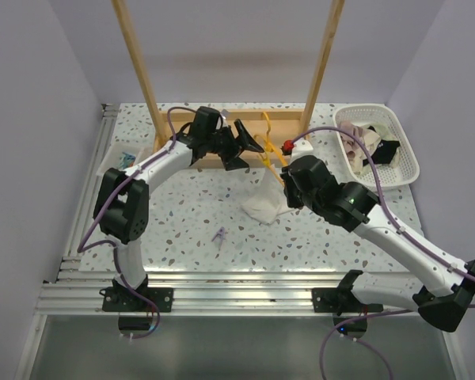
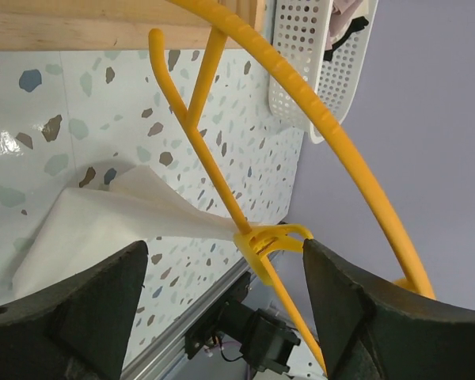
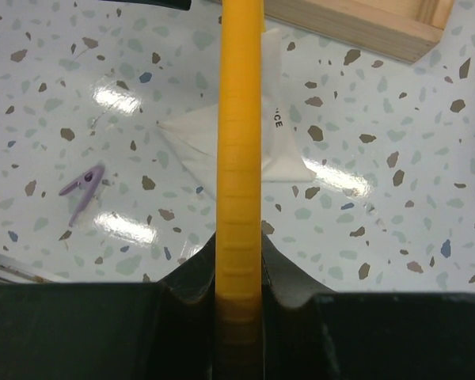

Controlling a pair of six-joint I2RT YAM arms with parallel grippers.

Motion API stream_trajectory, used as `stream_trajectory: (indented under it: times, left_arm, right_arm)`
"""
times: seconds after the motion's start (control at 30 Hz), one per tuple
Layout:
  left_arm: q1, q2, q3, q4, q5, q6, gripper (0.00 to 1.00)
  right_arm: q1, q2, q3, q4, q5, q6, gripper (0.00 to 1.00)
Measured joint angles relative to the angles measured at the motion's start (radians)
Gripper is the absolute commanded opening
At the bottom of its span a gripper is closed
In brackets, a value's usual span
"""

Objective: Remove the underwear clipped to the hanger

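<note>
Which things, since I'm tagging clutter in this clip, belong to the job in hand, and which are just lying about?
Job in hand:
- underwear
- hanger
- yellow clip pinching the underwear
- left pincer, open around that clip
- right pincer, shut on the hanger
- wooden rack

Lying about:
- purple clothespin
- white basket with cloths

The room is bright and evenly lit from overhead, so the arms throw only pale, soft-edged shadows on the table (image 1: 190, 218). Its glossy speckled top flares into white patches of glare in both wrist views, strongest in the right one. Up close, the right gripper (image 3: 239, 291) is a dark, unfocused mass, and the hanger (image 3: 239, 142) looks slightly soft. The left gripper (image 2: 224, 265) blurs too. From above, the rack posts (image 1: 138, 71) splay outward.
</note>
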Motion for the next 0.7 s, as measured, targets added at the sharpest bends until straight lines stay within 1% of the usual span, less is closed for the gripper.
stream_trajectory:
  times: [0.2,0.23,0.3,0.33,0.43,0.63,0.67,0.7]
  left_arm:
    - [0.000,0.000,0.002,-0.009,-0.015,0.024,0.64]
    - [0.000,0.000,-0.002,-0.006,-0.016,0.028,0.61]
    - [0.000,0.000,-0.017,-0.003,-0.018,0.034,0.57]
    - [0.000,0.000,-0.026,-0.003,-0.019,0.037,0.52]
    - [0.000,0.000,-0.044,-0.007,-0.022,0.042,0.43]
    - [0.000,0.000,-0.053,0.014,-0.021,0.043,0.43]
    - [0.000,0.000,-0.061,0.025,-0.020,0.040,0.43]
    - [0.000,-0.001,-0.071,0.033,-0.019,0.035,0.46]
  right_arm:
    - [0.005,0.008,0.018,0.000,0.077,0.028,0.00]
    - [0.005,0.009,0.023,0.000,0.083,0.032,0.00]
    - [0.005,0.011,0.031,0.002,0.087,0.036,0.00]
    - [0.006,0.012,0.033,0.003,0.087,0.039,0.00]
    - [0.009,0.014,0.040,0.003,0.087,0.043,0.00]
    - [0.012,0.025,0.044,0.003,0.090,0.044,0.00]
    - [0.012,0.027,0.045,0.003,0.089,0.044,0.00]
    - [0.012,0.031,0.046,0.003,0.089,0.044,0.00]
